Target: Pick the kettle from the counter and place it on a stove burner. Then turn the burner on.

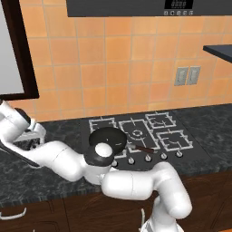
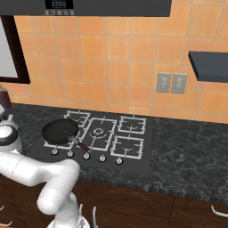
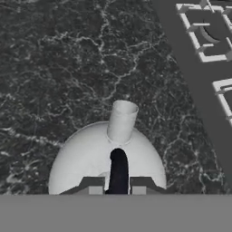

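The silvery-white kettle sits on the dark marbled counter, directly below the hand, its short spout pointing away from the camera. My gripper is shut on the kettle's black arched handle, one fingertip on either side of it. In the left base view the arm stretches far left, and the gripper hangs low over the counter left of the black cooktop. The small stove burner grates lie at the cooktop's right. In the hand view a burner grate shows at top right.
A round black frying pan sits on the cooktop's front left, its handle pointing right toward the row of knobs. The tiled wall with two outlets rises behind. A dark shelf juts out at the right.
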Robot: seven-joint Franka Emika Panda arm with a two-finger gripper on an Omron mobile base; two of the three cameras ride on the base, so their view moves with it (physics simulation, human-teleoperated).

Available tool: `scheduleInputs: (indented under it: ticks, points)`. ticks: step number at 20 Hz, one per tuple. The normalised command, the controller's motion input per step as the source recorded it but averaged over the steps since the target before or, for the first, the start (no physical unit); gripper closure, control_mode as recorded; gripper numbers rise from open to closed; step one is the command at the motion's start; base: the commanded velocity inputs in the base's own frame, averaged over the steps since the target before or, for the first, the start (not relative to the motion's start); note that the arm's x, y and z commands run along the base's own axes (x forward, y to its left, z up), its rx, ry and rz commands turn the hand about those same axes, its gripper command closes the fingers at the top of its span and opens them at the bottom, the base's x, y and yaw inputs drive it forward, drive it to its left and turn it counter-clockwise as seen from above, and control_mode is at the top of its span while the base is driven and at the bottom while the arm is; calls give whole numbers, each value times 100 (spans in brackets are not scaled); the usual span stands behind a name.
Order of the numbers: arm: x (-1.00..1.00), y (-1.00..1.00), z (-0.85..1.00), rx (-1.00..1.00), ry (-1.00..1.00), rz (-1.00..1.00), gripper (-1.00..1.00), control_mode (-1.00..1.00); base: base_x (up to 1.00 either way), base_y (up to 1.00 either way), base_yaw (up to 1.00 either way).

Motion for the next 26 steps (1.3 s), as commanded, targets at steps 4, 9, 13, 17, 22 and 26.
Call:
scheduleInputs:
  ticks: [4,9,13,17,22,26]
  points:
    - [-74,-99,23,-1,-91,-4,100,-100,0,0,0]
    - [-52,-100,30,0,-91,-3,100,-100,0,0,0]
    - [-21,-100,14,0,-72,-3,100,-100,0,0,0]
    - [-9,-100,13,0,-66,0,100,-100,0,0,0]
    - [-10,-100,23,2,-54,0,100,-100,0,0,0]
    - [-6,-100,21,5,-49,0,100,-100,0,0,0]
